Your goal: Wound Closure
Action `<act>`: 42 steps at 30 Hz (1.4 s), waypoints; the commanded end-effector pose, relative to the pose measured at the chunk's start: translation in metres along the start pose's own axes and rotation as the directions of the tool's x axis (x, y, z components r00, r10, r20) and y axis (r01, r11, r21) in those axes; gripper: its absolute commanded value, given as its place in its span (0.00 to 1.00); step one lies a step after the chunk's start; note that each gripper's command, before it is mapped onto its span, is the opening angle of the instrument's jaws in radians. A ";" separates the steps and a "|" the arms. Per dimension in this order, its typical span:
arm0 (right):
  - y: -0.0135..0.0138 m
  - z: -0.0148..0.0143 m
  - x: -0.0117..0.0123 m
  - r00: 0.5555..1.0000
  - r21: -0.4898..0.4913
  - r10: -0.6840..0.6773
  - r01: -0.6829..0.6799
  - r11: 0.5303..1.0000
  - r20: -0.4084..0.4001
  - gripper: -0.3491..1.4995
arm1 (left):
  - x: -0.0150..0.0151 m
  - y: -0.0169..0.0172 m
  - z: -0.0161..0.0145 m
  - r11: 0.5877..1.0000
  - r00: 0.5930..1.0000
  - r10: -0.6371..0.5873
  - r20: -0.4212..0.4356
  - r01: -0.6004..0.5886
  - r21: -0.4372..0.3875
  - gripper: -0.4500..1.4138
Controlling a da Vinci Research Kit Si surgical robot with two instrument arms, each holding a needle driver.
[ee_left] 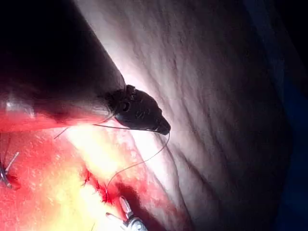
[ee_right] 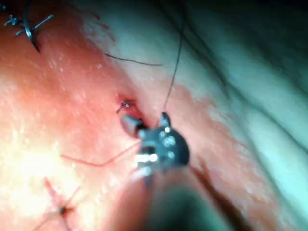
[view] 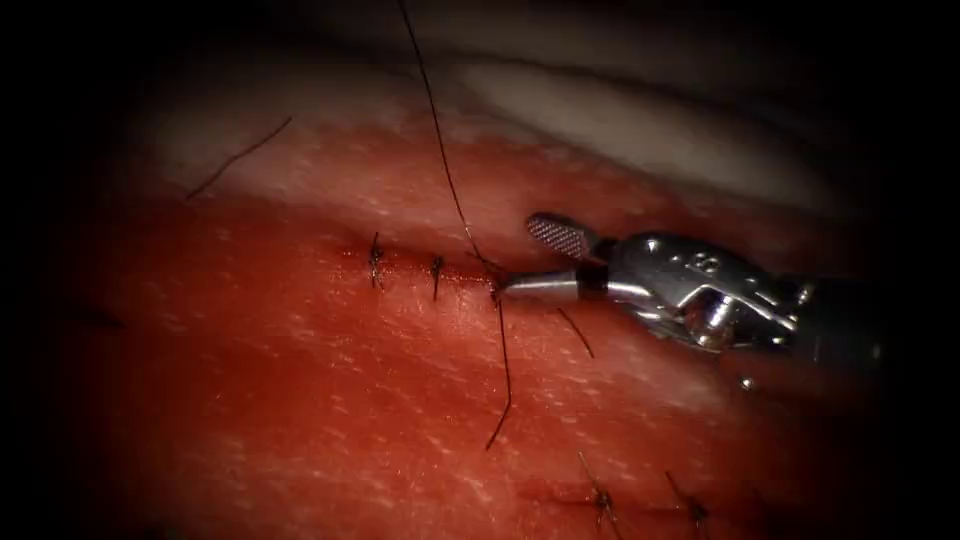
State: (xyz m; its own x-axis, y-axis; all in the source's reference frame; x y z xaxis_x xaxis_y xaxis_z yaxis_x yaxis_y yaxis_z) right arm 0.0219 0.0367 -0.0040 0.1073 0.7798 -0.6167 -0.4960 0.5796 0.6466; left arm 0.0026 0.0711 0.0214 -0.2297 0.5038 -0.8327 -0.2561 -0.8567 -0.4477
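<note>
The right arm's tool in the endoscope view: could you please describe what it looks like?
The right arm's tool is polished silver metal with two slim, blunt jaws; the upper jaw's inner face is cross-hatched. A dark band sits behind the jaws, then a rounded wrist housing with stamped digits and a visible pivot pin, leading into a dark shaft.

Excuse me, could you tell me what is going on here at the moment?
The right pincer is open at the right end of the cut in the tissue, holding nothing, beside the last of three stitches. A thread runs up from that spot, and a loose end trails down. The left pincer appears shut on the thread above the tissue. I can't make out a needle.
</note>
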 end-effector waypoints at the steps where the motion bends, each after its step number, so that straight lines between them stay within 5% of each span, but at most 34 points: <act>1: 0.0002 0.0020 -0.0002 1.000 0.011 -0.007 0.007 1.000 -0.006 0.88 | -0.0001 0.0002 0.0006 1.000 1.000 0.001 -0.004 -0.001 -0.007 0.05; 16: 0.0019 0.0078 -0.0006 0.999 0.013 0.019 -0.019 1.000 -0.027 0.90 | 0.0033 0.0035 0.0000 0.999 0.999 0.010 -0.045 -0.012 -0.036 0.05; 27: 0.0019 0.0093 -0.0016 0.999 0.017 0.033 -0.033 0.999 -0.034 0.91 | 0.0059 0.0037 -0.0003 1.000 0.994 -0.001 -0.108 -0.001 -0.020 0.05; 42: 0.0007 0.0105 -0.0021 0.999 0.042 0.028 -0.026 0.999 -0.034 0.92 | 0.0056 0.0030 0.0004 1.000 0.994 0.014 -0.109 -0.016 -0.014 0.05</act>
State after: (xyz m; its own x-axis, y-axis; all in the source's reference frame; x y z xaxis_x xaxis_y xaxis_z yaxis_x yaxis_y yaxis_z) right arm 0.0295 0.0376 0.0024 0.0665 0.7890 -0.6108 -0.4633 0.5666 0.6814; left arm 0.0007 0.0715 0.0151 -0.1306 0.4759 -0.8698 -0.2428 -0.8659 -0.4373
